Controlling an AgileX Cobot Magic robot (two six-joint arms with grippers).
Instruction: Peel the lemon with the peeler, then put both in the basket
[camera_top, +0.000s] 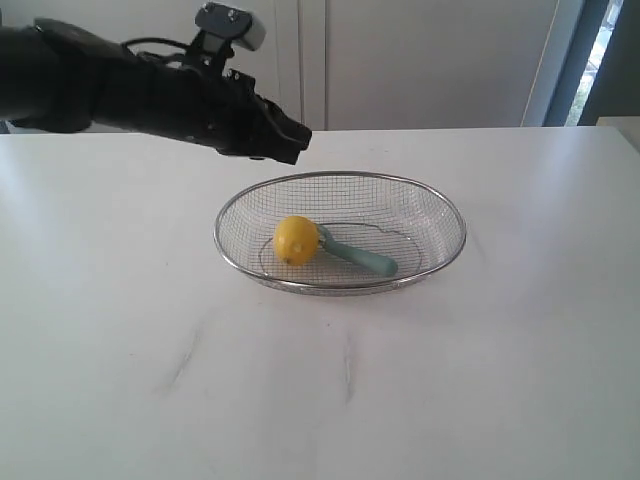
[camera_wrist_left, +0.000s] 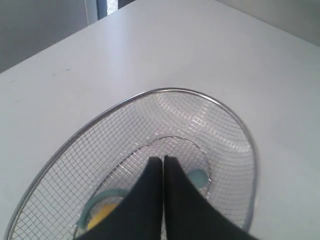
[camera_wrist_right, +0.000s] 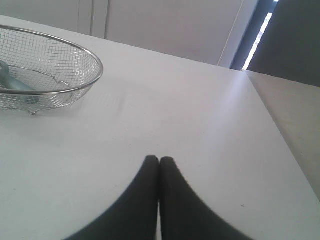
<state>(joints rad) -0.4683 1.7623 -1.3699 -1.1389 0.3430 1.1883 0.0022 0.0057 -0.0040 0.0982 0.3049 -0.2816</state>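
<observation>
Peeler (camera_top: 365, 260): handle pts right, head by lemon (camera_top: 296, 240); L gripper (camera_wrist_left: 163, 158), R gripper (camera_wrist_right: 159, 159) closed, empty

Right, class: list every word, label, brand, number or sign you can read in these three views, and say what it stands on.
There is no readable text in any view.
The lemon, the peeler, the basket and the white table carry no words, labels, numbers or signs.
The camera housing on the left arm shows no legible marking.
</observation>
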